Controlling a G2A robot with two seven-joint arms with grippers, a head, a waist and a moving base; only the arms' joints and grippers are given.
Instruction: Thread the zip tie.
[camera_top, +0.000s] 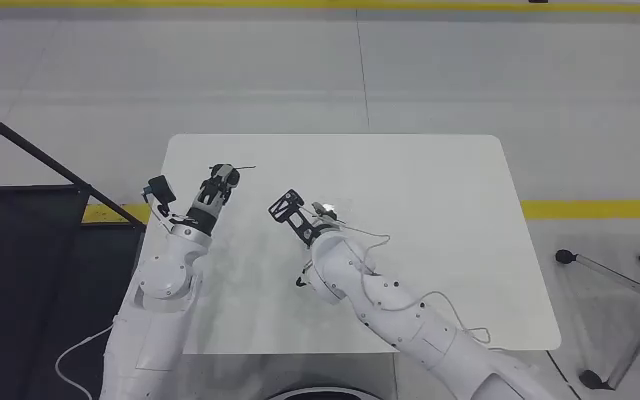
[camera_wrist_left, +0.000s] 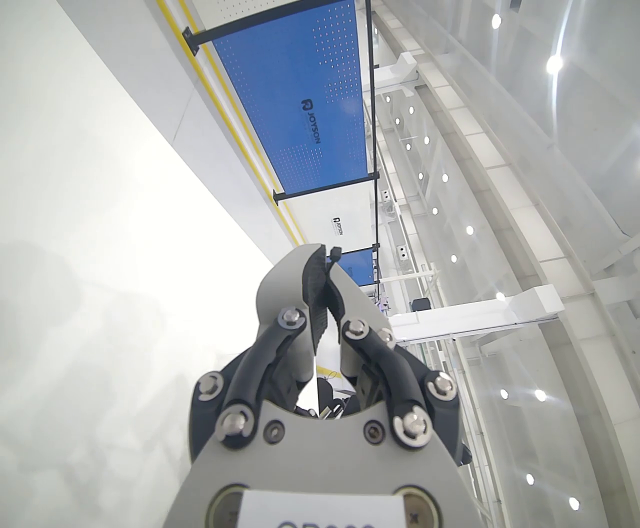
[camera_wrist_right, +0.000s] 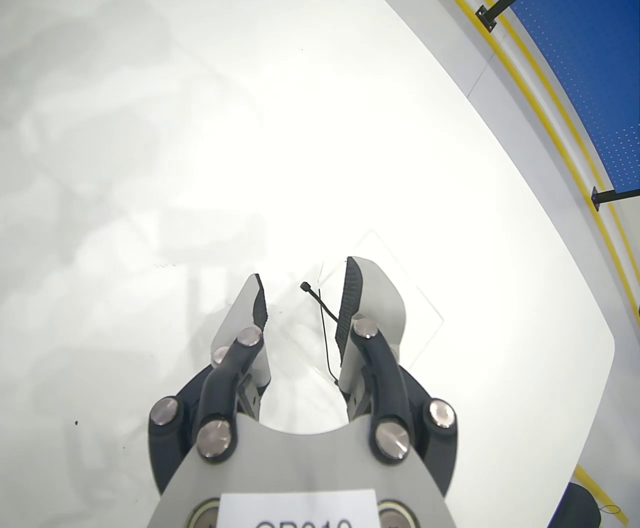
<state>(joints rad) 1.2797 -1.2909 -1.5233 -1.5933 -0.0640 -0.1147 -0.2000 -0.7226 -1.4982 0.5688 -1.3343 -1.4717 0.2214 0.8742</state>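
Tools: two in play, one per arm, both above the one white table (camera_top: 430, 200).
Left tool (camera_top: 224, 178): clamped tight on the first zip tie (camera_top: 243, 168), over the far left part of the table.
First zip tie: black. In the left wrist view its small head (camera_wrist_left: 335, 253) pokes out just past the pinched tips of the left tool (camera_wrist_left: 327, 262). From above, its thin tail sticks out sideways toward the other arm.
Right tool (camera_top: 284, 205): fingers spread wide with nothing gripped, near the left tool but apart from it.
Second zip tie (camera_wrist_right: 320, 302): also black, seen between the wide fingers of the right tool (camera_wrist_right: 303, 270). Its head is toward the fingertips and its strap runs close beside one finger. Whether it touches that finger or lies on the table, I cannot tell.
Count: two zip ties, two tools, one table.
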